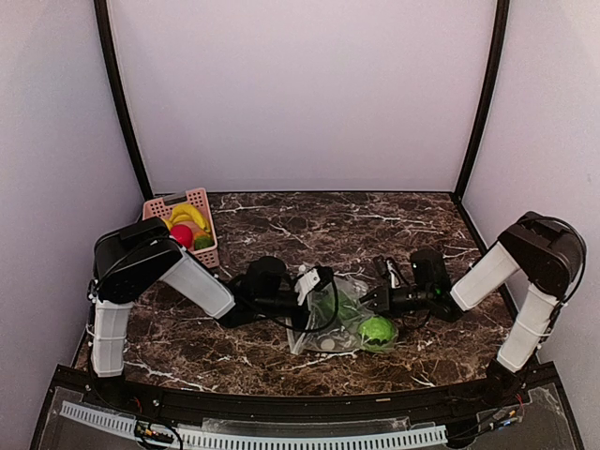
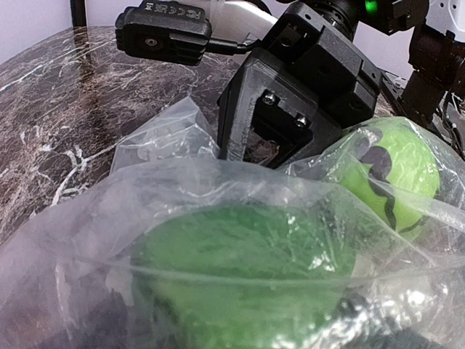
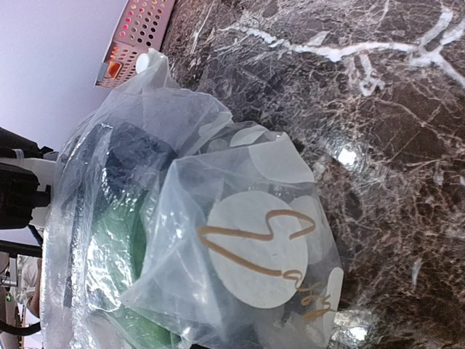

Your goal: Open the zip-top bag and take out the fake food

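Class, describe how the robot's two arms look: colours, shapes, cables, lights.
The left arm and right arm match: bulky black joint housings, white tapered links, black wrists. Black cables loop beside the right elbow. The right gripper is angular black plastic with two screws; a green light glows behind it.

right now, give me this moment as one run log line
left gripper at zip-top bag, jaws hidden | right gripper shut, seemingly on bag | green ball and smooth green piece inside
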Robot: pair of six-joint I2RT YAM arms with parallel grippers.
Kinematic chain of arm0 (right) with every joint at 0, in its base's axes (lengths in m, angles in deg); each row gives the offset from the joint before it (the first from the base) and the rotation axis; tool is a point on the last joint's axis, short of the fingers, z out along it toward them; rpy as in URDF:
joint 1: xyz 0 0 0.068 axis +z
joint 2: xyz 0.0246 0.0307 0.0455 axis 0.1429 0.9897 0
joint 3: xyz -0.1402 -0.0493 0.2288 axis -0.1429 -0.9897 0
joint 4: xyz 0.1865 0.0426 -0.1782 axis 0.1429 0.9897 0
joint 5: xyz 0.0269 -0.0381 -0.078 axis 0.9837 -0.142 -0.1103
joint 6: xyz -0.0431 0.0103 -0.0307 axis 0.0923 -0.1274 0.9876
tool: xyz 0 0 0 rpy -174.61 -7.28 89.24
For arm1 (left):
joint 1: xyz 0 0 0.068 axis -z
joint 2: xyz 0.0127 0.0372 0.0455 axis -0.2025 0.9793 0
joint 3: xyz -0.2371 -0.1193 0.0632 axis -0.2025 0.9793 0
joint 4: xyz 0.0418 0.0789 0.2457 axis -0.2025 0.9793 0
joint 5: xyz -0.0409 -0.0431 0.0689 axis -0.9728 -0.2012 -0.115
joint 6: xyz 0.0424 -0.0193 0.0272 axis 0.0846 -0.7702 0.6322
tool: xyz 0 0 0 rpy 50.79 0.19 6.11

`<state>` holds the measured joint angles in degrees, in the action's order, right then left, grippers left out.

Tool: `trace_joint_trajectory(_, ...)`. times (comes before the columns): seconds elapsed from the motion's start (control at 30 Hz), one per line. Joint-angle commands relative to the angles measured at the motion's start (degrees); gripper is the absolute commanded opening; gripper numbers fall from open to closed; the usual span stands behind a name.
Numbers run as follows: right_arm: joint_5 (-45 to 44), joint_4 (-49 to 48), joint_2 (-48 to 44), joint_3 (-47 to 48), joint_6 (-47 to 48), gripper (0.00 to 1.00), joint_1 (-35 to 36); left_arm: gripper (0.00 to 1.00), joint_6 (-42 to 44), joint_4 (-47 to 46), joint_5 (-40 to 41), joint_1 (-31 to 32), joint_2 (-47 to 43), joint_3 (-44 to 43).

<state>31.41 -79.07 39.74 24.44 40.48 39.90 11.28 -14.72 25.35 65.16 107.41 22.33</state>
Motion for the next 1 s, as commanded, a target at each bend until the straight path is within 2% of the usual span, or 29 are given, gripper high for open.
trace_joint_trajectory(0.0, 0.3, -2.0, 1.3, 0.2, -0.8, 0.0, 1.4, 0.99, -0.3, -0.5, -1.2, 0.6, 0.5, -0.9)
trace_joint_trajectory(0.27, 0.0, -0.6, -0.4, 0.3, 0.1, 0.0, 1.7, 0.91, -1.4, -2.8, 0.1, 0.5, -1.7, 1.9)
trace_joint_trajectory(0.4, 1.2, -1.7, -0.2, 0.3, -0.2, 0.0, 2.1, 0.98, -2.3, -4.3, 0.9, 0.6, -2.6, 2.8)
trace_joint_trajectory(0.7, 2.8, -2.0, 0.5, 1.8, 0.0, 0.0, 3.5, 0.98, -3.2, -4.1, 0.3, 0.8, -1.4, 1.0)
trace_joint_trajectory(0.97, 2.2, -2.3, -2.0, -1.6, 0.0, 0.0, 0.1, 0.84, -1.4, -5.1, 2.4, 0.8, -7.0, 6.7)
